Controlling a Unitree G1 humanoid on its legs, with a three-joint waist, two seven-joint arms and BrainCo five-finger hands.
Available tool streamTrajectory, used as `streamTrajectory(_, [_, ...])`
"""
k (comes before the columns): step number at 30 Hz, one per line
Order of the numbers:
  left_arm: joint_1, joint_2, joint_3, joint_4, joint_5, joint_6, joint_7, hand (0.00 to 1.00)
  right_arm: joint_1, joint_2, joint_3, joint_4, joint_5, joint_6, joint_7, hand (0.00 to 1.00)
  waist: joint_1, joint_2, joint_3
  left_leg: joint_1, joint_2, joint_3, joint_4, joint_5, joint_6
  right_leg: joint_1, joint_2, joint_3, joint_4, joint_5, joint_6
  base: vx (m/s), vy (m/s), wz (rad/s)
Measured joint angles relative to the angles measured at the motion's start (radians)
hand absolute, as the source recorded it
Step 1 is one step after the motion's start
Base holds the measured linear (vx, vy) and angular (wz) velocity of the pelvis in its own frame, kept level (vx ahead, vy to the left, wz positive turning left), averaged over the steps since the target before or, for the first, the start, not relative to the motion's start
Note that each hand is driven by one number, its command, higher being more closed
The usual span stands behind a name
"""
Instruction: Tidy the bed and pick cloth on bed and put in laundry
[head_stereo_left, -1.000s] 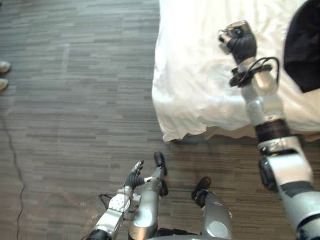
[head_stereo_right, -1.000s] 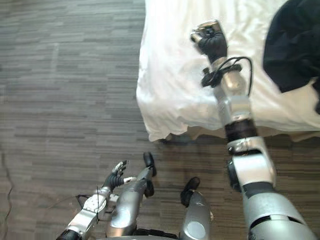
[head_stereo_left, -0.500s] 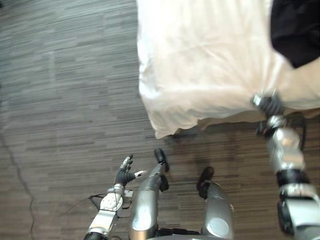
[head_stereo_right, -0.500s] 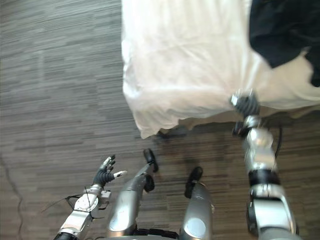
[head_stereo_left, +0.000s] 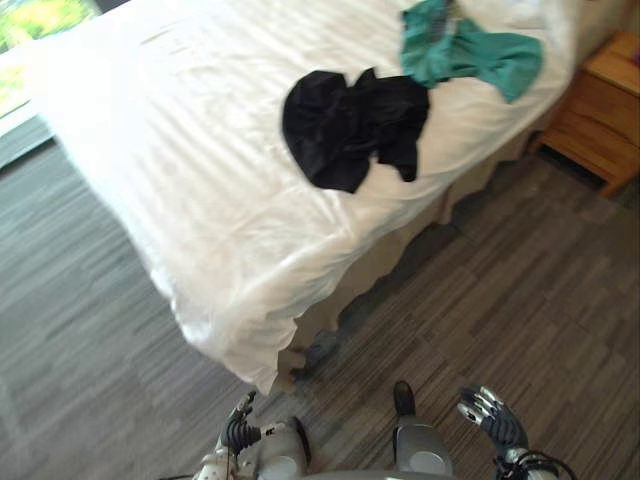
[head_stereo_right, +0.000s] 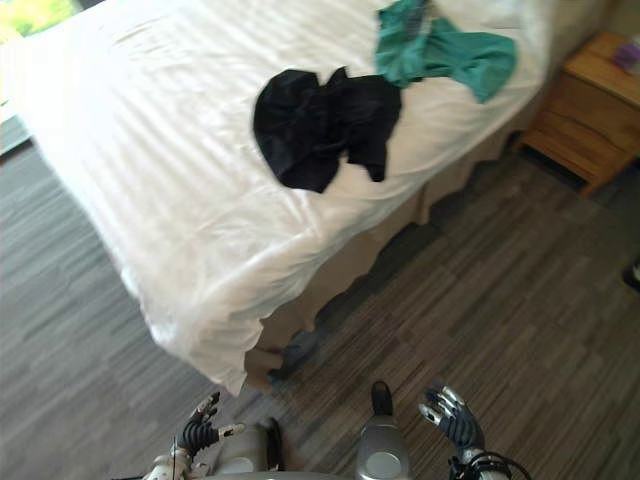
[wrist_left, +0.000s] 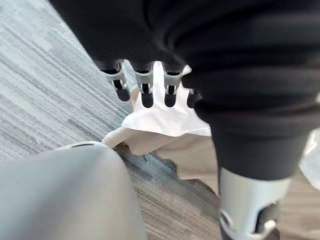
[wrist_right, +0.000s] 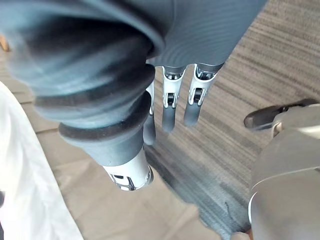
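Now that the right robot hand (head_stereo_left: 492, 418) has dropped off the bed (head_stereo_left: 150, 160), it and the left robot hand (head_stereo_left: 238, 435) hang empty, loosely spread; black cloth (head_stereo_left: 350, 125) and green cloth (head_stereo_left: 465, 55) lie far beyond them, unpicked.

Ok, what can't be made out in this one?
Green cloth: its far end is cut off by the top edge in both eye views.
Black cloth: crumpled and dark, so the kind of garment is unclear.
Nightstand: cut by the right edge; the purple thing on it is too small to name.
Dark thing on the floor: cut by the right edge, right eye view.
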Motion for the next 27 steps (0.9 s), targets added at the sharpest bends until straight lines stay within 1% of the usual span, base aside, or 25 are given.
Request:
streamTrajectory(1, [-0.014,0.0,0.011,0.009,0.019,0.001,0.001,0.0,-0.001,0.032,0.02,-0.006,0.025,-0.001,0.002,0.0,0.01,-0.03,-0.008,0.034,0.006,0.068,-0.017,-0.003,0.003,-0.007,-0.02,-0.066,-0.015,0.013,-0.044,-0.04,0.086,-1.36])
streamTrajectory(2, [-0.018,0.003,0.019,0.02,0.029,0.007,0.001,0.0,0.0,0.055,0.035,-0.018,0.037,-0.001,0.003,0.0,0.014,-0.048,-0.013,0.069,0.006,0.12,-0.034,-0.004,0.001,-0.001,-0.035,-0.144,-0.016,0.012,-0.083,0.0,0.079,-1.75])
streamTrajectory(3, [-0.021,0.004,0.038,0.044,0.041,0.017,0.002,0.0,0.0,0.086,0.063,-0.03,0.038,-0.002,-0.002,0.0,0.005,-0.054,-0.018,0.102,0.024,0.185,-0.04,-0.004,0.001,-0.007,-0.04,-0.22,0.011,0.011,-0.138,-0.02,0.05,-1.44])
streamTrajectory(4, [-0.027,0.002,0.047,0.066,0.051,0.036,0.007,0.0,0.004,0.101,0.086,-0.029,0.023,0.0,-0.005,0.0,-0.005,-0.063,-0.023,0.132,0.036,0.218,-0.05,-0.005,0.002,-0.018,-0.042,-0.259,0.064,-0.003,-0.174,-0.01,0.009,-1.14])
streamTrajectory(5, [-0.03,0.006,0.057,0.082,0.057,0.051,0.012,0.0,0.019,0.116,0.105,-0.028,0.007,0.001,-0.006,0.0,-0.02,-0.089,-0.039,0.169,0.037,0.243,-0.061,-0.007,-0.002,-0.023,-0.047,-0.285,0.109,-0.007,-0.185,0.03,-0.044,-0.78])
streamTrajectory(6, [-0.04,0.014,0.081,0.109,0.057,0.059,0.015,0.0,0.046,0.132,0.108,-0.024,-0.004,0.001,-0.008,0.0,-0.027,-0.104,-0.053,0.209,0.034,0.255,-0.077,-0.022,-0.009,-0.022,-0.041,-0.281,0.133,0.014,-0.154,0.09,-0.062,-0.72])
streamTrajectory(7, [-0.055,0.008,0.084,0.13,0.057,0.063,0.015,0.0,0.053,0.137,0.109,-0.014,-0.004,0.002,-0.02,0.0,-0.027,-0.106,-0.058,0.229,0.027,0.26,-0.092,-0.031,0.007,-0.023,-0.03,-0.263,0.14,0.02,-0.15,0.08,-0.054,-0.75])
streamTrajectory(8, [-0.073,-0.002,0.086,0.149,0.057,0.072,0.014,0.0,0.051,0.136,0.109,0.008,-0.004,0.002,-0.027,0.0,-0.031,-0.113,-0.059,0.249,0.003,0.255,-0.113,-0.045,0.032,-0.026,-0.029,-0.256,0.142,0.039,-0.147,0.03,-0.033,-0.5])
streamTrajectory(9, [-0.095,-0.072,0.168,0.292,-0.004,0.116,0.0,0.0,-0.041,0.147,-0.145,0.35,-0.142,0.006,-0.136,0.0,-0.044,-0.025,-0.036,0.366,-0.084,0.206,-0.234,-0.006,0.038,0.171,0.034,-0.272,-0.041,0.044,-0.037,-0.01,-0.009,-0.26])
streamTrajectory(16, [-0.094,-0.07,0.168,0.295,-0.004,0.116,-0.001,0.0,-0.05,0.147,-0.142,0.353,-0.141,0.006,-0.136,0.0,-0.044,-0.024,-0.034,0.356,-0.087,0.203,-0.224,-0.001,0.045,0.178,0.033,-0.272,-0.067,0.056,-0.037,-0.01,-0.013,-0.02])
streamTrajectory(19, [-0.094,-0.064,0.17,0.292,-0.004,0.122,-0.018,0.0,-0.069,0.148,-0.132,0.35,-0.113,0.027,-0.139,0.0,-0.044,-0.027,-0.033,0.313,-0.087,0.203,-0.218,-0.001,0.045,0.173,0.033,-0.29,-0.139,0.091,-0.046,-0.04,-0.02,0.06])
streamTrajectory(20, [-0.093,-0.066,0.17,0.292,-0.003,0.123,-0.029,0.0,-0.081,0.148,-0.13,0.348,-0.096,0.044,-0.144,0.0,-0.037,-0.028,-0.03,0.306,-0.077,0.208,-0.211,-0.001,0.045,0.169,0.035,-0.3,-0.167,0.102,-0.053,-0.02,-0.057,-0.11])
streamTrajectory(21, [-0.093,-0.071,0.17,0.291,-0.003,0.123,-0.044,0.0,-0.09,0.148,-0.129,0.337,-0.086,0.052,-0.155,0.0,-0.024,-0.021,-0.013,0.307,-0.067,0.217,-0.203,-0.001,0.043,0.172,0.036,-0.341,-0.167,0.097,-0.062,-0.03,-0.061,-0.16])
streamTrajectory(22, [-0.089,-0.075,0.171,0.291,-0.003,0.123,-0.048,0.0,-0.092,0.146,-0.13,0.334,-0.076,0.053,-0.157,0.0,-0.019,-0.018,-0.01,0.308,-0.061,0.225,-0.201,-0.002,0.043,0.172,0.038,-0.361,-0.167,0.096,-0.064,-0.04,-0.063,-0.23])
streamTrajectory(23, [-0.078,-0.079,0.175,0.291,-0.003,0.125,-0.059,0.0,-0.106,0.142,-0.13,0.334,-0.056,0.064,-0.154,0.0,-0.016,-0.008,-0.005,0.308,-0.043,0.241,-0.185,-0.006,0.031,0.169,0.052,-0.379,-0.166,0.091,-0.07,-0.03,-0.077,-0.34])
streamTrajectory(24, [-0.064,-0.086,0.194,0.291,-0.001,0.127,-0.068,0.0,-0.123,0.139,-0.125,0.334,-0.017,0.072,-0.15,0.0,-0.015,-0.003,-0.002,0.296,-0.023,0.254,-0.136,-0.015,0.016,0.168,0.069,-0.382,-0.159,0.079,-0.081,-0.02,-0.09,-0.45])
streamTrajectory(25, [-0.058,-0.086,0.2,0.291,-0.002,0.128,-0.067,0.0,-0.132,0.139,-0.12,0.334,0.014,0.073,-0.141,0.0,-0.012,-0.003,-0.002,0.285,-0.009,0.265,-0.096,-0.014,0.015,0.158,0.074,-0.382,-0.144,0.071,-0.088,0.03,-0.18,-0.67])
streamTrajectory(26, [-0.045,-0.086,0.2,0.29,-0.002,0.128,-0.069,0.0,-0.152,0.135,-0.109,0.329,0.062,0.073,-0.121,0.0,-0.011,-0.003,-0.002,0.246,0.021,0.274,0.007,-0.006,0.002,0.134,0.075,-0.382,-0.084,0.037,-0.103,0.07,-0.222,-0.73])
streamTrajectory(27, [-0.039,-0.084,0.207,0.283,-0.003,0.123,-0.067,0.0,-0.161,0.118,-0.096,0.313,0.096,0.074,-0.098,0.0,-0.011,0.004,0.002,0.199,0.059,0.263,0.148,0.015,-0.014,0.109,0.075,-0.376,-0.009,-0.013,-0.109,0.09,-0.239,-0.68])
